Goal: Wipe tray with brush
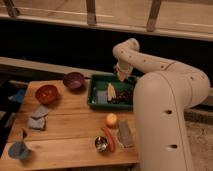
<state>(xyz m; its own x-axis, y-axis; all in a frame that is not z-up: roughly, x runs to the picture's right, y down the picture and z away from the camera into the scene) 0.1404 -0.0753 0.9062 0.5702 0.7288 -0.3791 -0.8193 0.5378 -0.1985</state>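
— Above the far right corner of the dark green rectangular plastic tray [96,84] hangs our two-finger gripper [121,73], folded back under the white arm. Can we tell what it is doing?

— Not really. It is shut, but we cannot tell whether it is closed on anything; the wrist hides that.

— And the brush [122,95]?

— We see a dark, almost black shape lying in the right part of the tray, beside a pale yellow item [112,91] and a flat grey rectangular block [101,96]. We take that for a bunch of grapes; the brush is hard to make out. The bunch seems to lie just below the gripper, apart from it.

— So the step in hand, as we judge it, is getting the bristles working across the tray floor.

— Yes. We should come down over the handle, not the bristle end, and keep the brush low and slightly tilted. Short strokes towards one wall suit us, since the tray is crowded.

— And the round purple bowl [73,80] just left of the tray?

— We keep the elbow clear of it and press lightly, so the tray does not slide on the wooden table [60,135].
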